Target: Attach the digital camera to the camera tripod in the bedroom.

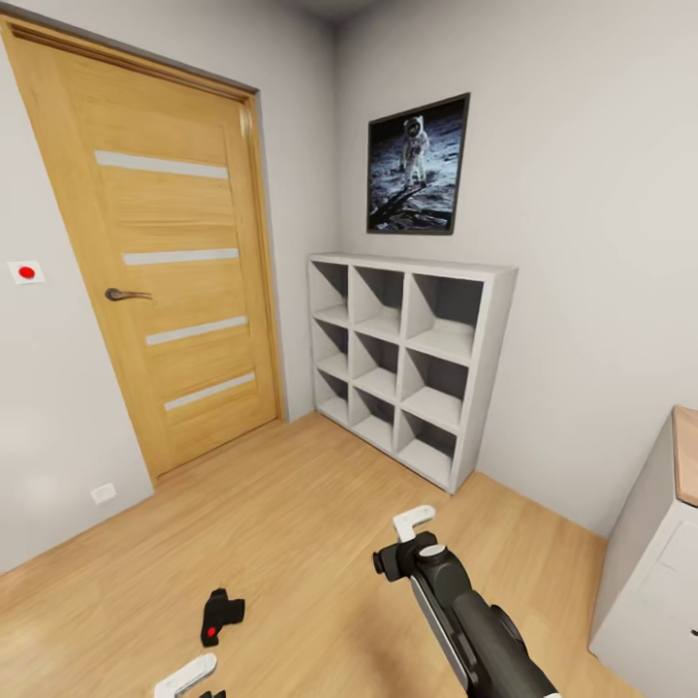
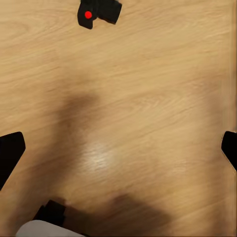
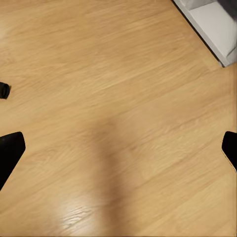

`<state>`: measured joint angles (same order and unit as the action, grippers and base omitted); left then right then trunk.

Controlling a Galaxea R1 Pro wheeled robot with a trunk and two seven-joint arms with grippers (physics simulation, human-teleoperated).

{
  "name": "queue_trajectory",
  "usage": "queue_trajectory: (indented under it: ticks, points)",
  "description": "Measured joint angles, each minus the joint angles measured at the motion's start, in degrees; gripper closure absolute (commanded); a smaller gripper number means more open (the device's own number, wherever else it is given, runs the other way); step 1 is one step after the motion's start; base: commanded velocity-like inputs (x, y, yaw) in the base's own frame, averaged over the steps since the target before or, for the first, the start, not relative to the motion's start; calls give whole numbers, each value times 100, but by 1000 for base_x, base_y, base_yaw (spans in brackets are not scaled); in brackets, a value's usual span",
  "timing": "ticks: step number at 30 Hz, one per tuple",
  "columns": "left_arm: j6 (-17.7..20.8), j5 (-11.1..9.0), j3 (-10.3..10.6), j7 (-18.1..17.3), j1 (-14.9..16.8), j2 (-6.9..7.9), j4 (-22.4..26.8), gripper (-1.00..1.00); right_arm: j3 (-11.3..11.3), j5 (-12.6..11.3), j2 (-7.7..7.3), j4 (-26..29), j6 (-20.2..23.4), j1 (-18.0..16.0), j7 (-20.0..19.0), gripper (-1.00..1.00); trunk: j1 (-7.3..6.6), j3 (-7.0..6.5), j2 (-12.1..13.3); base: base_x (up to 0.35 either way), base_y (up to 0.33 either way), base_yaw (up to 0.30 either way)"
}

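The digital camera (image 1: 221, 617), small, black and with a red dot, lies on the light wood floor in the lower left of the head view. My left gripper (image 1: 199, 686) hangs just short of it at the bottom edge. The left wrist view has the digital camera (image 2: 98, 12) on the floor ahead of the left gripper (image 2: 118, 148), whose black fingertips (image 2: 10, 153) stand wide apart, open and empty. My right gripper (image 1: 402, 543) hovers over bare floor to the camera's right; in its wrist view the right gripper (image 3: 118, 148) is open with nothing in it. The camera tripod is out of view.
A shut wooden door (image 1: 165, 262) stands on the left wall. A white cube shelf (image 1: 412, 364) sits against the far wall under a framed astronaut picture (image 1: 417, 165). A white cabinet with a wood top (image 1: 650, 572) is at the right edge. Wood floor (image 1: 291, 523) lies between them.
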<state>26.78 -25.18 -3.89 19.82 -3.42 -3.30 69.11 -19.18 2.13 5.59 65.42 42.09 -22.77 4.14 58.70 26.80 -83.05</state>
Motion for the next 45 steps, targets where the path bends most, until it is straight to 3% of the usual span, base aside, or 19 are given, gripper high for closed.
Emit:
queue_trajectory:
  ticks: [10, 45]
  points:
    - [-152, -4, -35, 12, 0, 0, 0, -100, -1, 15, 5, 33, 14, 4, 3, -100, 0, 0, 0, 281, -211, 150]
    - [-194, -57, -81, 13, 0, 9, -9, -100, -28, 19, 5, 11, 23, -3, 4, -100, 0, 58, 0, 281, -211, 276]
